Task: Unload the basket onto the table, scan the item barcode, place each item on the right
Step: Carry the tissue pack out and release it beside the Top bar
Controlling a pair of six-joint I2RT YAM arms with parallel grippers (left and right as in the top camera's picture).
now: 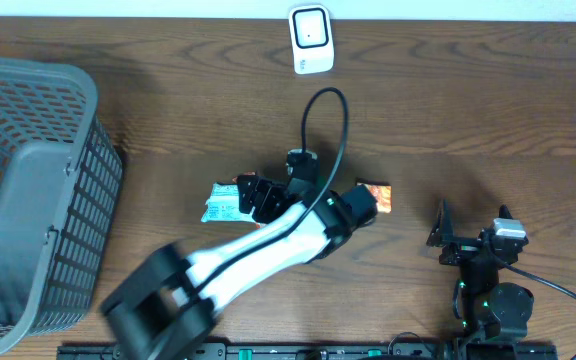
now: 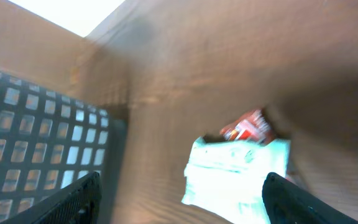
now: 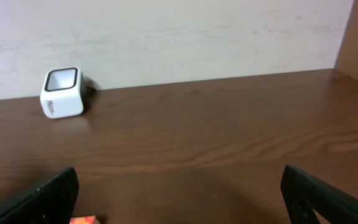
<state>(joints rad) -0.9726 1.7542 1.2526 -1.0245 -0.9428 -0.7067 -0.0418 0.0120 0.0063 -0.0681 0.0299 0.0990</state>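
Starting nearest the arm bases: off to the right, the right gripper (image 1: 442, 237), jaws spread wide, holding nothing, well above the brown wooden table (image 1: 468, 110). Farther in, reaching across from the left, the left gripper (image 1: 252, 197), jaws parted and empty. Just beyond its tips, flat on the wood, the pale green plastic packet (image 2: 238, 171), something red at its far end; touching a fingertip or not, cannot tell. Right of it, well apart, a small orange-brown packet (image 1: 375, 197). At far left, a grey plastic mesh basket (image 1: 28, 190). Farthest back, near the rear edge, a white boxy barcode scanner (image 1: 310, 38).
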